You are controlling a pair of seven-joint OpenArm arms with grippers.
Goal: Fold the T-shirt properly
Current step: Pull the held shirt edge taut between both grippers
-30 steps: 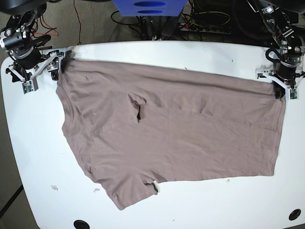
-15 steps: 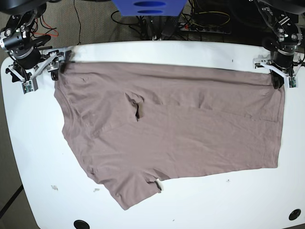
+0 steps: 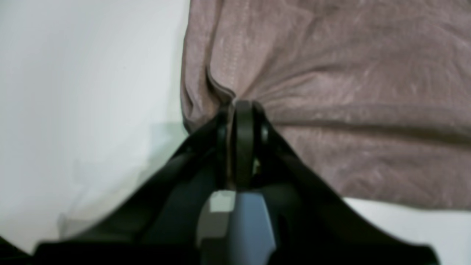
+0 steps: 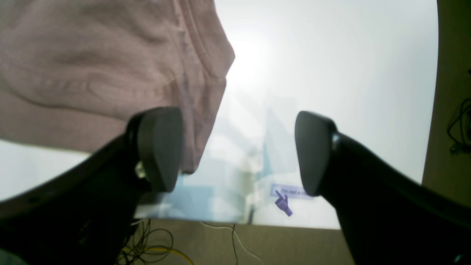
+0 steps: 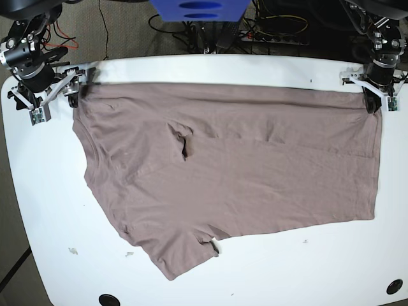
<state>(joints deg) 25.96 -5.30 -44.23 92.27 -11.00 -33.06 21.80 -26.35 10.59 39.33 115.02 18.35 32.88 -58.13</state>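
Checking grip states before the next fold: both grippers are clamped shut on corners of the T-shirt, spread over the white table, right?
Not quite. Only the left gripper is shut on the T-shirt. The right gripper is open: the right wrist view shows its fingers spread wide, with the cloth's corner beside one finger, not pinched. The shirt does lie spread over the white table.
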